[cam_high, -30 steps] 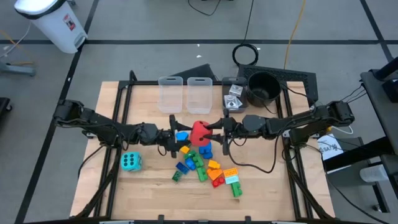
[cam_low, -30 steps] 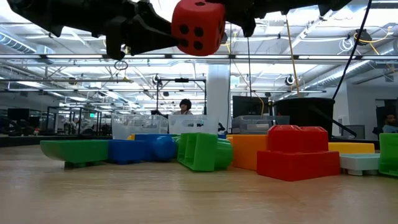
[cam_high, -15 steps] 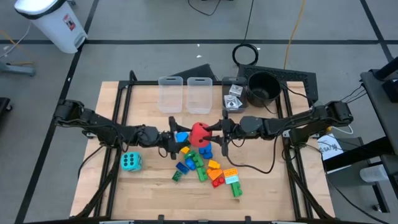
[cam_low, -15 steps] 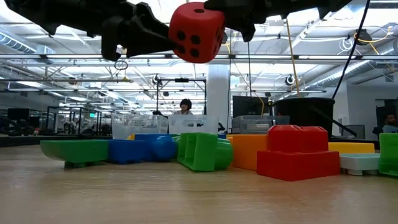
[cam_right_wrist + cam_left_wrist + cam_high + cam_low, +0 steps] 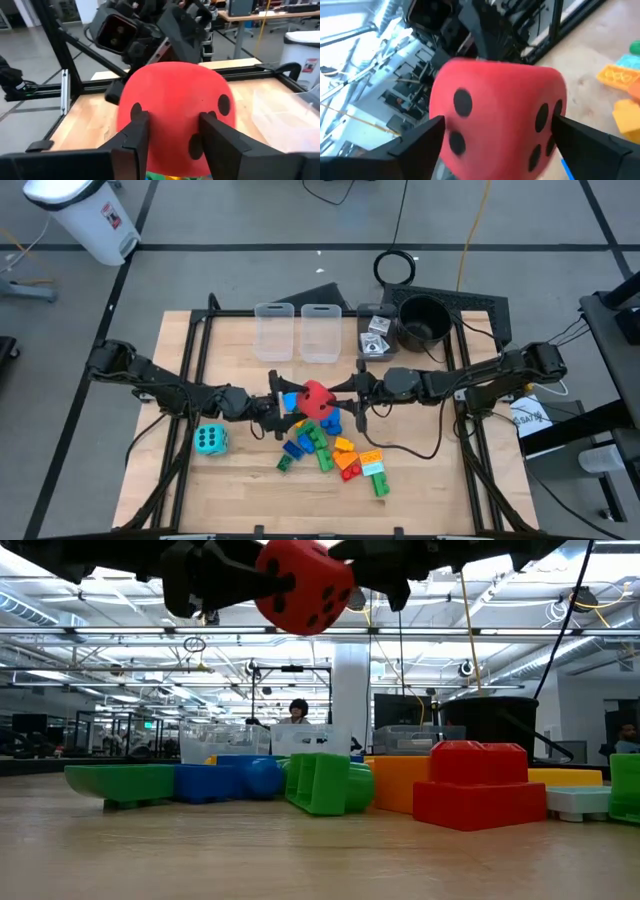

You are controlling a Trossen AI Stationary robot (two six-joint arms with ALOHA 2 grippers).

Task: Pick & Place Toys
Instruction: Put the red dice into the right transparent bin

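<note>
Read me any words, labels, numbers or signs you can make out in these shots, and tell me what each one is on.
No text can be read in any view.
White bin, beyond the table: a red and dark label, too small to read.
Small cards beside the black pot: printed marks, too small to read.
Red die: black dots only, no numerals.
Teal die: dots only.

Two dark, jointed arms trail black cables, each ending in a black two-fingered end effector with a wrist camera
</note>
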